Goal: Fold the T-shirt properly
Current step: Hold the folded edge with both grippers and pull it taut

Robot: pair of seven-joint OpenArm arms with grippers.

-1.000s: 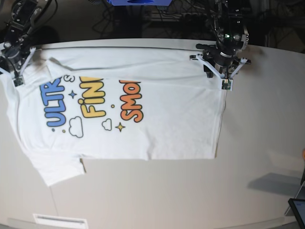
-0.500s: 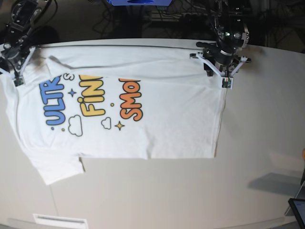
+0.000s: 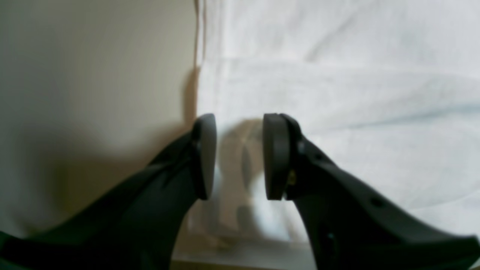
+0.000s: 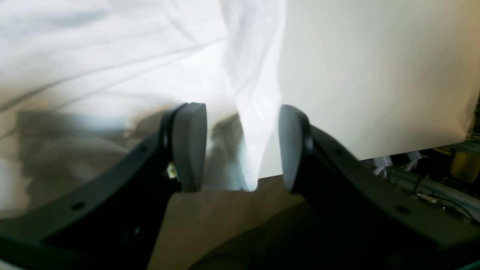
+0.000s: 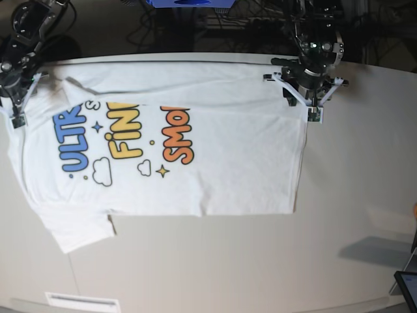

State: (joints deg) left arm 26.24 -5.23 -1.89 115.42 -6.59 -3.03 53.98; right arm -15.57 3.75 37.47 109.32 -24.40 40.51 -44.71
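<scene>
Holding left gripper [image 5: 311, 107] over T-shirt [image 5: 215, 163] at its far hem corner, in base view. Keeping right gripper [image 5: 16, 107] at the opposite far corner of T-shirt, by the shoulder end.

Seen from left wrist: pads [image 3: 205, 157] standing apart with a clear gap, white cloth of T-shirt showing through the gap and spreading off to one side, bare table [image 3: 93, 93] on the other side of the cloth's edge. No cloth visibly pinched; whether the fingertips touch T-shirt cannot be told through the blur.

Seen from right wrist: pads [image 4: 189, 146] likewise apart, a raised ridge of T-shirt running up through the gap, nearer one pad than the other, touching neither as far as can be told. Wrinkled cloth beyond one pad, bare table beyond the other.

Spread flat on table, print side up, collar end under right gripper, hem end under left gripper. Far long edge of T-shirt turned over onto the print, plain white reverse covering the ends of blue "ULTR", yellow "FIN" and orange "SMO". One sleeve sticking out from the near edge of T-shirt at its collar end.
</scene>
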